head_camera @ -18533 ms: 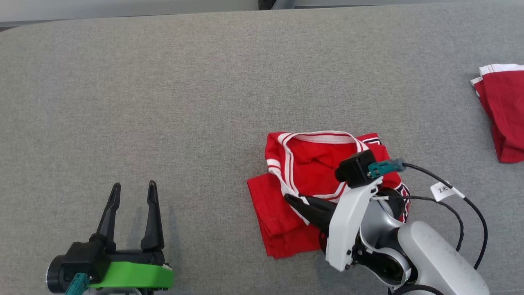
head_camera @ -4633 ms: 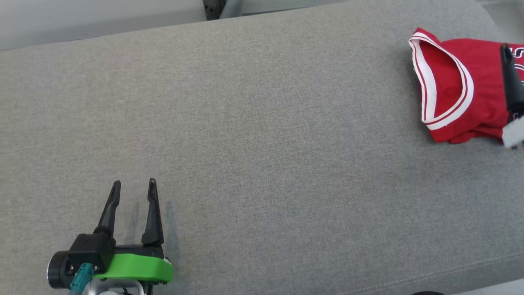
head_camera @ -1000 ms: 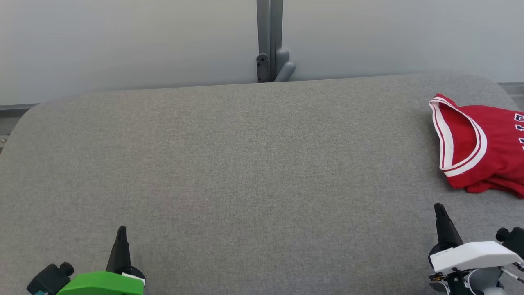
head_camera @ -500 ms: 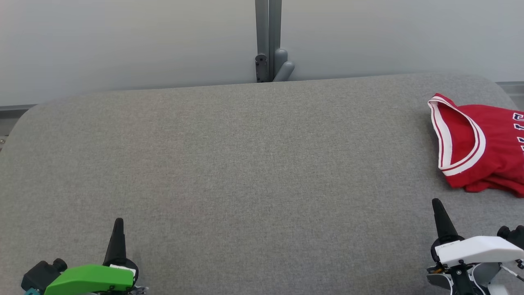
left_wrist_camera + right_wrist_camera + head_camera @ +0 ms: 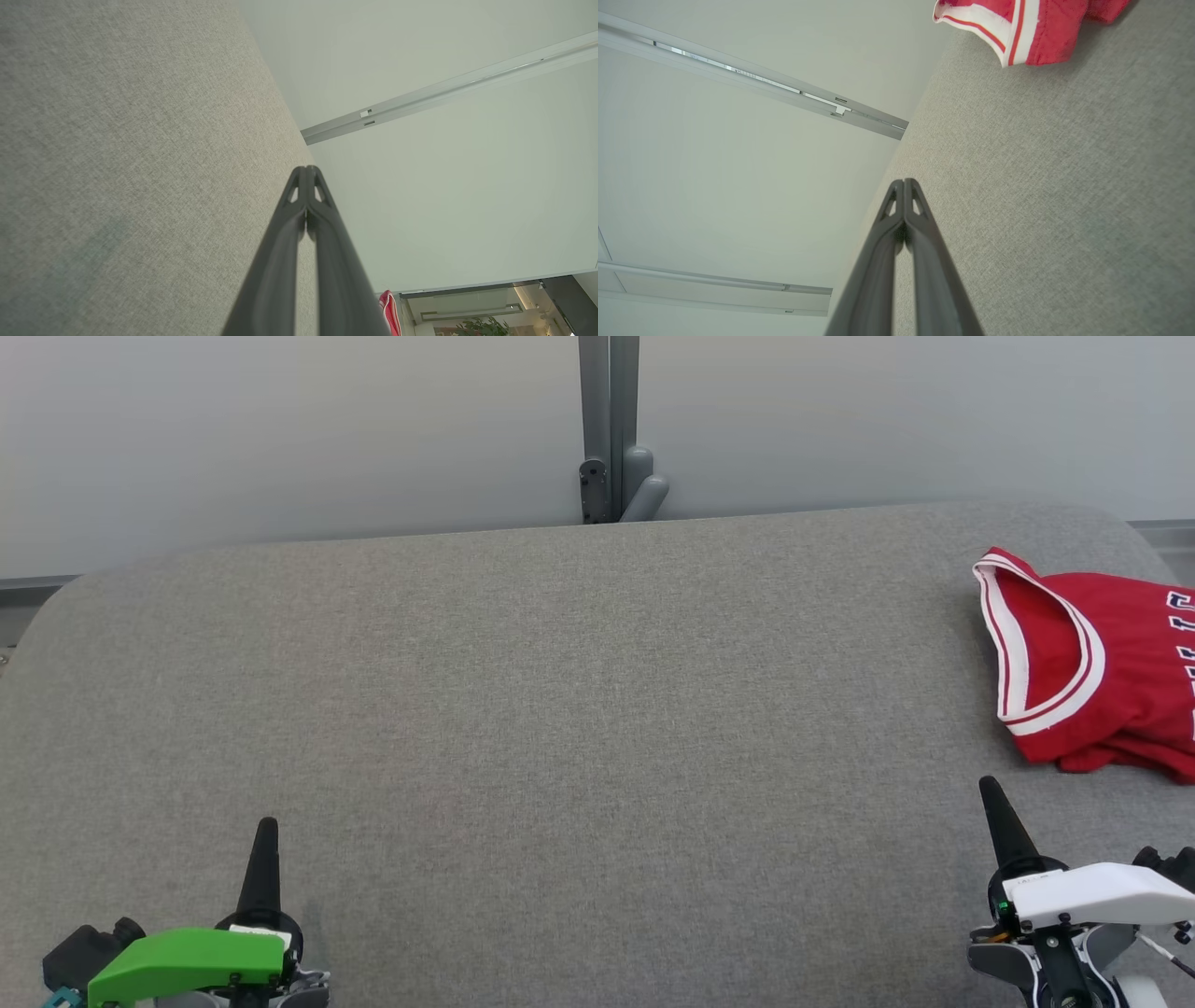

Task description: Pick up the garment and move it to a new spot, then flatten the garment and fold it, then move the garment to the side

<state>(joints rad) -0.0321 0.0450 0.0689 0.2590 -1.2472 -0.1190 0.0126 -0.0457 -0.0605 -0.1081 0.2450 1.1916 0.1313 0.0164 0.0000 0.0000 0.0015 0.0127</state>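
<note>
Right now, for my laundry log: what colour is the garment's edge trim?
White with a thin red stripe on the red garment; clearest in head view.

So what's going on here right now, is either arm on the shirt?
Neither arm is handling anything. The red shirt lies in a folded-looking bundle at the right end of the grey table, partly cut off by the edge of the head view. The left gripper and the right gripper are both shut and empty, low at the near edge. The right one sits just short of the shirt, not touching it.
</note>
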